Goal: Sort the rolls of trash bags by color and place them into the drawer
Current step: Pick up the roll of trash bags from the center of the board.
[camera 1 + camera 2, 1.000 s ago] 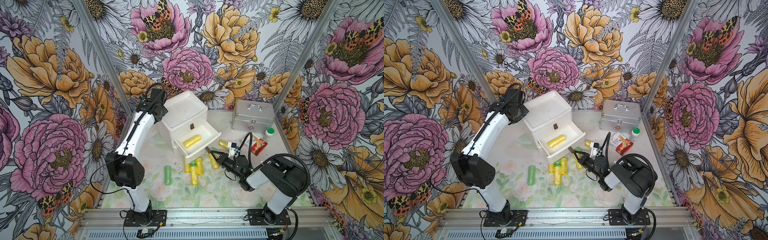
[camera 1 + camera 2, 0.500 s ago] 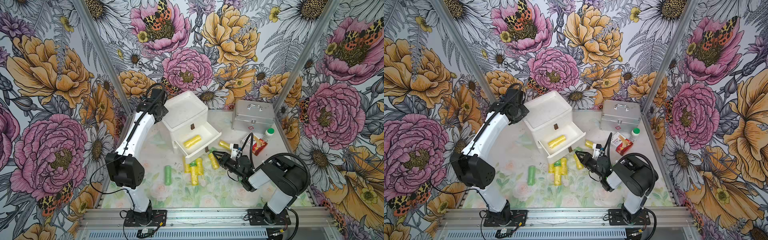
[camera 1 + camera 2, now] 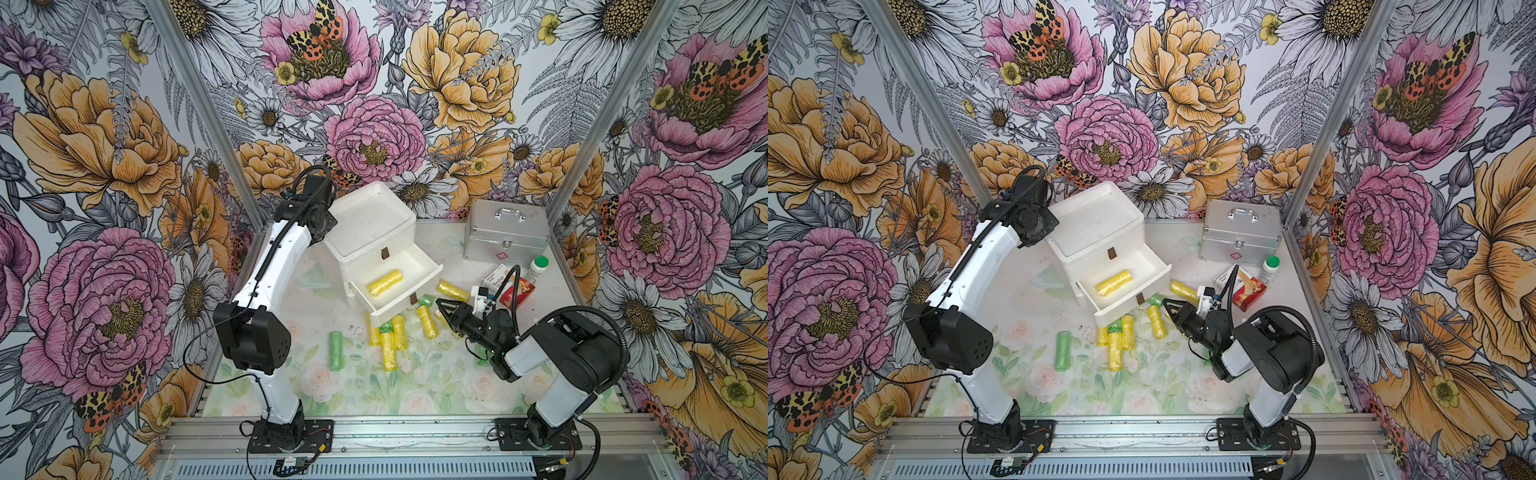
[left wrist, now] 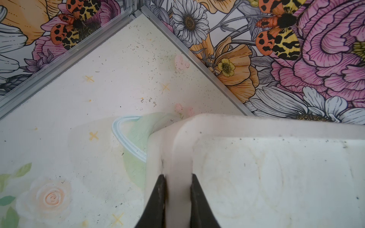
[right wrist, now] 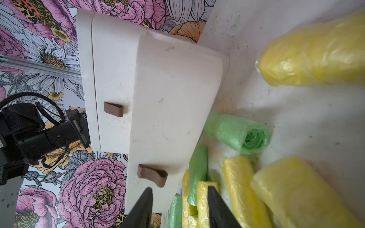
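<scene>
**Drawer chest** (image 3: 370, 224) — white, at the back of the worktop (image 3: 415, 386) — is shown with the drawer below the topmost (image 3: 392, 309) pulled out. One yellow roll (image 3: 384, 282) lies inside it.

The left gripper (image 4: 177, 175) is clamped on the raised rim of the chest's top near a corner, with one finger on each side of the rim.

The right gripper (image 3: 441, 305) is held low beside the front of the pulled-out drawer, jaws parted and nothing between them. In the right wrist view the brown pull tab (image 5: 153, 175) is seen just beyond its fingers (image 5: 146, 207).

The other rolls lie on the worktop:
- a cluster of yellow rolls (image 3: 390, 338) is at the drawer front;
- a lone green roll (image 3: 336, 350) lies toward the left arm;
- a single yellow roll (image 3: 427, 321) and a short green roll (image 3: 424, 300) lie just beside the right gripper;
- a far yellow roll (image 3: 454, 291) lies behind it.

A silver case (image 3: 505, 232), a green-capped bottle (image 3: 537, 269) and one small box (image 3: 517, 291) are placed at the back — well apart from the chest.
</scene>
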Robot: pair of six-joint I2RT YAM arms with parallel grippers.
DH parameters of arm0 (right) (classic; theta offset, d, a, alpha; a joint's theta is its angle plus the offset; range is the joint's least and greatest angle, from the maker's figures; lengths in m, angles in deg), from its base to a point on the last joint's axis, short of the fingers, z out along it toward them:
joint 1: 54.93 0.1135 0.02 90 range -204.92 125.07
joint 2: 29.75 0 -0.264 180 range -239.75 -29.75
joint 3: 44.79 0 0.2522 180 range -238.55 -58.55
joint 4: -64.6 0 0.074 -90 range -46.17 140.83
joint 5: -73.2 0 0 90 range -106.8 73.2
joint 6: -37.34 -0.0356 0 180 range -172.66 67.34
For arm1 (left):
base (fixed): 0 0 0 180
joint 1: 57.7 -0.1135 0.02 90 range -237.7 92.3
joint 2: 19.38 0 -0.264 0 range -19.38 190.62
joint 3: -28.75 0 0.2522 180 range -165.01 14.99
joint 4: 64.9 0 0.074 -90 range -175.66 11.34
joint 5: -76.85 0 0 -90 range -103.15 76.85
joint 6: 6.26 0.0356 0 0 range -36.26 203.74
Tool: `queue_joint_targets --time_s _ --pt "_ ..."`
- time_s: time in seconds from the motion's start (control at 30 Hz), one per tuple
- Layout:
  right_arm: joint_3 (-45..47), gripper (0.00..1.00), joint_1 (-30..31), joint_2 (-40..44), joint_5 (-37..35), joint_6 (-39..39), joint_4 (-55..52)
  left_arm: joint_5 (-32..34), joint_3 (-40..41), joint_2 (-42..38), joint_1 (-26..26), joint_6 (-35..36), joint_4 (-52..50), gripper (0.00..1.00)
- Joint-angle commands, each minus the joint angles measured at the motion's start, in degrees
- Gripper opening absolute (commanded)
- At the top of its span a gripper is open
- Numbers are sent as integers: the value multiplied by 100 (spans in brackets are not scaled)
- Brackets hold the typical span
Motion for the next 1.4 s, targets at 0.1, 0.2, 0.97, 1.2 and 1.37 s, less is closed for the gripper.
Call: queue_joint_targets --time_s 0.1,0.2,0.97,1.2,1.37 --pt "71 46 -141 101 258 -1 399 576 -250 455 -453 -290 -967 0" --pt "80 46 -199 90 327 -1 402 770 -483 481 -527 -218 -1092 0" --pt "-708 47 -453 1581 624 1295 -3471 798 -1165 848 -462 -146 -1750 0" --pt "-2638 63 -460 2982 -724 3876 -8966 479 -1200 921 -353 -190 -1727 0" --pt "-3069 63 -463 2690 -701 4430 -9674 206 -1218 961 -281 -200 -1677 0"
